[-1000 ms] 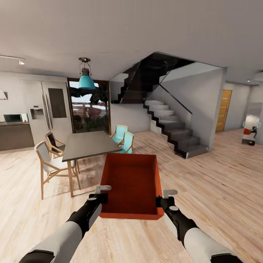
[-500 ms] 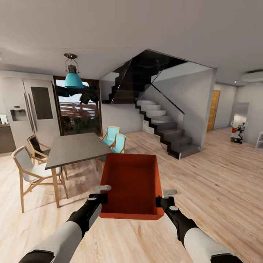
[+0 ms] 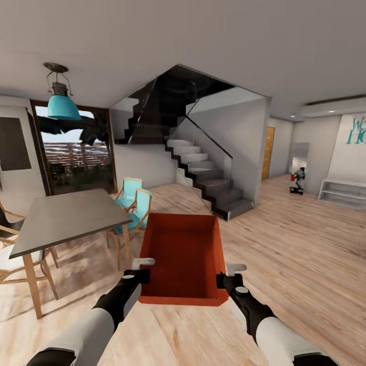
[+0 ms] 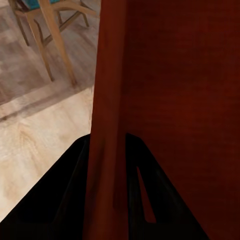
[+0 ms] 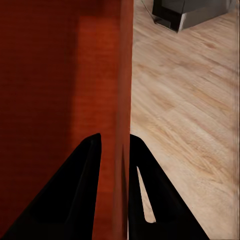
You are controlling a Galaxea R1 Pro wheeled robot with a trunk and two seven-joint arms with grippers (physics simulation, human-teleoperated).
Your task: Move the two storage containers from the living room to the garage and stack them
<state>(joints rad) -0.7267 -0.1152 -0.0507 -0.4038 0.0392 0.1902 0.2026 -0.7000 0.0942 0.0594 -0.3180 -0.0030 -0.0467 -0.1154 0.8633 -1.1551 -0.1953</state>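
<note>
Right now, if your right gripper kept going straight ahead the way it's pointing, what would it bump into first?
Nothing new: the right gripper is already clamped on the side wall of the storage container. Past that wall, the right wrist view shows open wood floor up to the foot of the staircase; depth is hard to judge.

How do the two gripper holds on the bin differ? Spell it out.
The left gripper clamps the storage container's left wall, the right gripper its right wall. The dining chairs show past the left, the staircase foot past the right. Both straddle a thin wall near the bin's close end.
</note>
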